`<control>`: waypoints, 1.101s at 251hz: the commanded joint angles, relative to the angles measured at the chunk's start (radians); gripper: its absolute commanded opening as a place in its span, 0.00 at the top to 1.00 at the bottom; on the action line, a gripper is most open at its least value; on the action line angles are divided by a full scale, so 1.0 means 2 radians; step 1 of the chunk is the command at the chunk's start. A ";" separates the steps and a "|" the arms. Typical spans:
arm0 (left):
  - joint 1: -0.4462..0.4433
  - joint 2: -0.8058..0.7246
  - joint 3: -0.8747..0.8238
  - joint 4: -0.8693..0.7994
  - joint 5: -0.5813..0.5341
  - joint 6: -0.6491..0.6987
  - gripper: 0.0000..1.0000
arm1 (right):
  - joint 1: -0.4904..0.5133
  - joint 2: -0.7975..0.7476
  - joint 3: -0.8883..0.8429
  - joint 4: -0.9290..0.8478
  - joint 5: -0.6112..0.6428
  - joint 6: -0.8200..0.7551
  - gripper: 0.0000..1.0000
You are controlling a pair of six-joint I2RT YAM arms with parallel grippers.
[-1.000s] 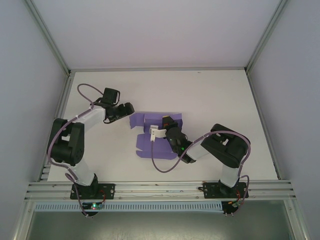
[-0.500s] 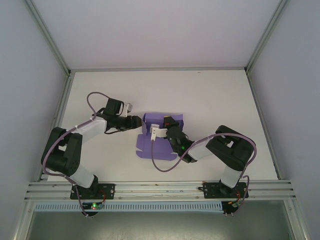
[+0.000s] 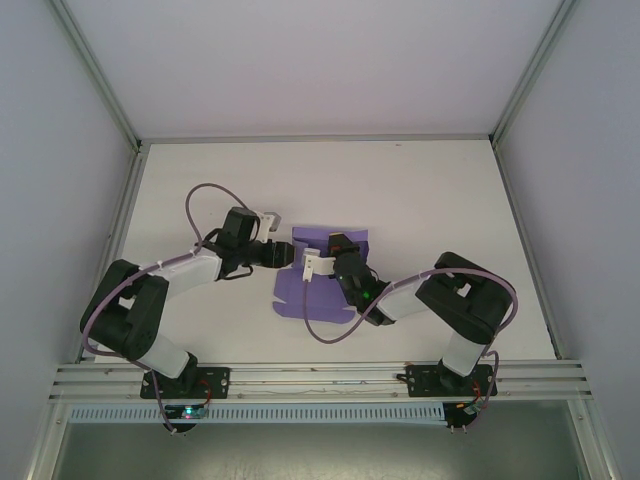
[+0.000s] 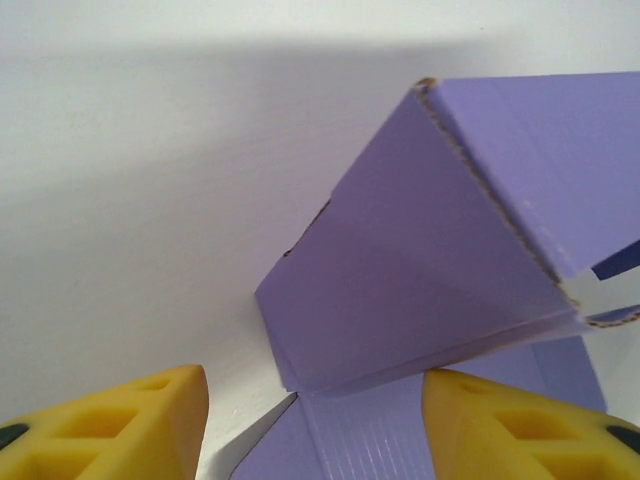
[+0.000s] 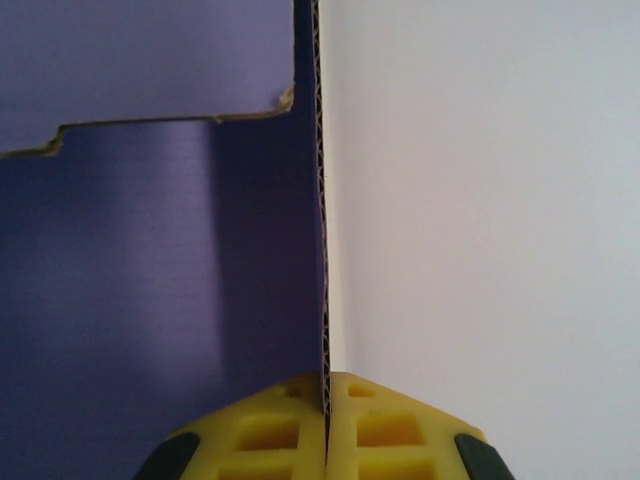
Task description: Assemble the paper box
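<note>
Right jaws pinch a standing wall of the paper box (image 3: 288, 292), its edge running straight ahead. Left jaws spread; the box's tilted panel (image 4: 400, 270) rises just ahead, to the right, off the worktop (image 3: 430, 190). Left arm looks best placed.

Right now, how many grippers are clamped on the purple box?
1. The right gripper pinches the edge of an upright panel of the paper box; the left gripper is open at its left side.

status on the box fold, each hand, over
Left hand open, facing a raised flap. Right hand shut on a paper box panel edge. Box partly folded. Right arm's cable loops across its near panel.
</note>
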 commanded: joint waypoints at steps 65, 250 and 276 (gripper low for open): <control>-0.022 0.010 -0.027 0.116 -0.027 0.033 0.50 | 0.009 -0.026 0.005 -0.044 -0.016 0.025 1.00; -0.068 0.079 -0.029 0.220 -0.235 0.058 1.00 | 0.014 -0.035 0.022 -0.146 -0.037 0.080 1.00; -0.084 0.088 -0.039 0.236 -0.308 0.042 1.00 | 0.017 -0.035 0.024 -0.147 -0.033 0.093 1.00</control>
